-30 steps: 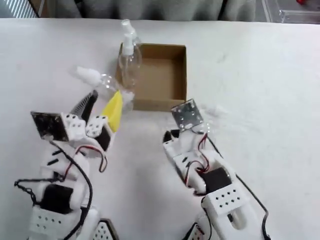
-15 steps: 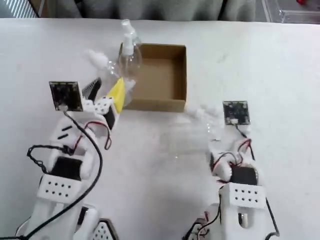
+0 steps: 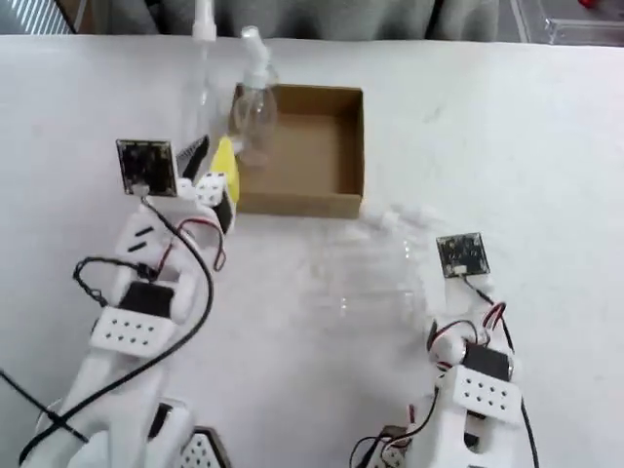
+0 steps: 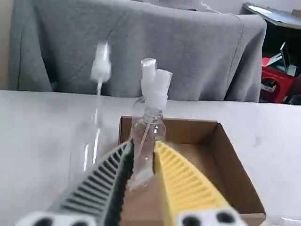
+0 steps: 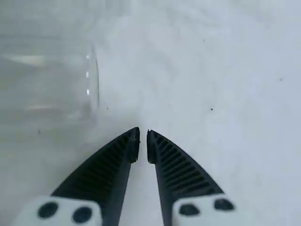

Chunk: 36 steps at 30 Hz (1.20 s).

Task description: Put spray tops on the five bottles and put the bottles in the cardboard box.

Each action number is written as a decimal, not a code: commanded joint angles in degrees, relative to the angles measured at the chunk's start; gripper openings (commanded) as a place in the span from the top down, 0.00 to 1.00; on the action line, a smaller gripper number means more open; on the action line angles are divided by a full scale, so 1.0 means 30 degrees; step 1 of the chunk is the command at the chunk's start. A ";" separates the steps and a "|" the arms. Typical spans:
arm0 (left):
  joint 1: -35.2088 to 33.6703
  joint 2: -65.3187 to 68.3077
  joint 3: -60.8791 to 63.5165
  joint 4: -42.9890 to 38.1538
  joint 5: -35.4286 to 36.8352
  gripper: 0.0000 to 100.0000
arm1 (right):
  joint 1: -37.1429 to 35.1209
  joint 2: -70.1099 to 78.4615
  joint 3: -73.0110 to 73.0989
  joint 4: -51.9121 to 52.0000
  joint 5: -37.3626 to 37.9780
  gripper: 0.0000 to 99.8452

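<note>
Left gripper [image 4: 143,147] is hovering just short of the cardboard box [image 3: 312,146], at the box's near corner, pointing across it. Its grey finger [image 4: 101,183] and yellow finger [image 4: 183,183] are sitting a narrow gap apart with nothing clearly pinched between them. An upright bottle [image 4: 89,136], clear and hard to make out, is standing just outside the grey finger and not between the fingers. Whether it is touching the finger cannot be told. Its spray top [image 4: 100,68] is sitting well above the fingertips. Straight ahead of the tips, showing through the gap, the box bottles [image 4: 148,134] are standing in the box's far corner. Two white tops are showing there close together, so this looks like two bottles, though the bodies are overlapping and the count is not certain. In the high view the left gripper [image 3: 210,154] is sitting beside the box's near-left corner. Right gripper [image 5: 142,136] is hanging low over the white table [image 3: 526,146], well back from the box. Its black fingers are almost closed, with just a thin slit at the tips, and are holding nothing. A lying bottle [image 5: 51,84], clear and on its side, is resting on the table just ahead of the tips and off to one finger's side, not touching them. In the high view it is lying between the right gripper and the box front.
</note>
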 commanded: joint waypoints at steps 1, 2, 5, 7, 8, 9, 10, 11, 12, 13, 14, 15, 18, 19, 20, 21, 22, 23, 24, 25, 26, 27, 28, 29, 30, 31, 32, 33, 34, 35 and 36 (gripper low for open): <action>-0.0015 0.0923 -0.1260 -0.1465 -0.0059 0.98 | -0.0044 -0.0220 -0.0088 -0.0132 0.0234 0.98; -0.0015 0.1128 -0.1260 -0.1729 -0.0059 0.98 | -0.0044 -0.0366 0.0029 -0.0132 0.0234 0.98; 0.0015 0.1363 -0.1260 -0.1875 -0.0059 0.98 | 0.0015 -0.0396 0.0117 -0.0161 0.0234 0.98; 0.0103 0.1333 -0.1143 -0.1846 -0.0059 0.98 | -0.0015 -0.0396 0.0147 -0.0249 0.0264 0.98; 0.0103 0.1304 -0.1143 -0.1817 -0.0059 0.98 | -0.0015 -0.0396 0.0147 -0.0278 0.0264 0.98; 0.0015 0.1099 -0.1114 -0.1788 -0.0059 0.98 | -0.0015 -0.0396 0.0176 -0.0278 0.0469 0.98; 0.0015 0.0747 -0.0967 -0.1553 -0.0117 0.98 | -0.0015 -0.0396 0.0176 -0.0249 0.0791 0.98; -0.0132 0.0249 -0.0791 -0.1172 -0.0176 0.98 | -0.0015 -0.0396 0.0176 -0.0249 0.0996 0.98; -0.0220 -0.0425 -0.0557 -0.0821 -0.0205 0.98 | -0.0015 -0.0396 0.0205 -0.0249 0.1143 0.98; -0.0249 -0.1216 -0.0322 -0.0527 -0.0205 0.98 | -0.0015 -0.0396 0.0205 -0.0278 0.1201 0.98; -0.0278 -0.2095 -0.0059 -0.0088 -0.0205 0.98 | -0.0044 -0.0396 0.0205 -0.0308 0.1260 0.98; -0.0278 -0.3033 0.0205 0.0410 -0.0205 0.98 | -0.0044 -0.0396 0.0205 -0.0308 0.1348 0.98; -0.0308 -0.5993 0.0615 0.2930 -0.0205 0.98 | -0.0044 -0.0396 0.0234 -0.0308 0.1319 0.98; -0.0308 -0.6842 0.0527 0.4190 -0.0205 0.98 | -0.0044 -0.0396 0.0234 -0.0308 0.1319 0.98; -0.0308 -0.7634 0.0322 0.5509 -0.0205 0.98 | -0.0044 -0.0396 0.0234 -0.0308 0.1319 0.98; -0.0308 -0.8249 0.0000 0.6681 -0.0205 0.98 | -0.0044 -0.0396 0.0234 -0.0308 0.1319 0.98; -0.0308 -0.8689 -0.0440 0.7853 -0.0205 0.98 | -0.0044 -0.0396 0.0234 -0.0308 0.1319 0.98; -0.0337 -0.8923 -0.0967 0.8908 -0.0205 0.98 | -0.0044 -0.0396 0.0234 -0.0308 0.1319 0.98; -0.0601 -0.8952 -0.1582 0.9846 -0.0088 0.98 | -0.0044 -0.0396 0.0234 -0.0278 0.1319 0.98; -0.0982 -0.8952 -0.2286 1.0667 -0.0088 0.98 | -0.0044 -0.0396 0.0234 -0.0278 0.1319 0.98; -0.1392 -0.8952 -0.2901 1.1341 -0.0088 0.98 | -0.0044 -0.0396 0.0234 -0.0249 0.1319 0.98; -0.1773 -0.8952 -0.3429 1.1810 -0.0088 0.98 | -0.0044 -0.0396 0.0234 -0.0249 0.1319 0.98; -0.2154 -0.8952 -0.3810 1.2132 -0.0088 0.98 | -0.0044 -0.0396 0.0234 -0.0249 0.1319 0.98; -0.2535 -0.8952 -0.4132 1.2337 -0.0088 0.98 | -0.0044 -0.0396 0.0234 -0.0220 0.1319 0.98; -0.2828 -0.8952 -0.4366 1.2454 -0.0088 0.98 | -0.0044 -0.0396 0.0234 -0.0220 0.1319 0.98; -0.3150 -0.8952 -0.4542 1.2454 -0.0088 0.98 | -0.0044 -0.0396 0.0234 -0.0220 0.1319 0.98; -0.3414 -0.8952 -0.4659 1.2454 -0.0088 0.98 | -0.0044 -0.0396 0.0234 -0.0190 0.1319 0.98; -0.3619 -0.8952 -0.4718 1.2454 -0.0088 0.98 | -0.0044 -0.0396 0.0234 -0.0190 0.1319 0.98; -0.3736 -0.8952 -0.4718 1.2454 -0.0117 0.98 | -0.0044 -0.0396 0.0234 -0.0190 0.1319 0.98; -0.3824 -0.8952 -0.4718 1.2454 -0.0147 0.98 | -0.0044 -0.0396 0.0234 -0.0190 0.1319 0.98; -0.3824 -0.8923 -0.4718 1.2454 -0.0147 0.98 | -0.0044 -0.0396 0.0234 -0.0190 0.1319 0.98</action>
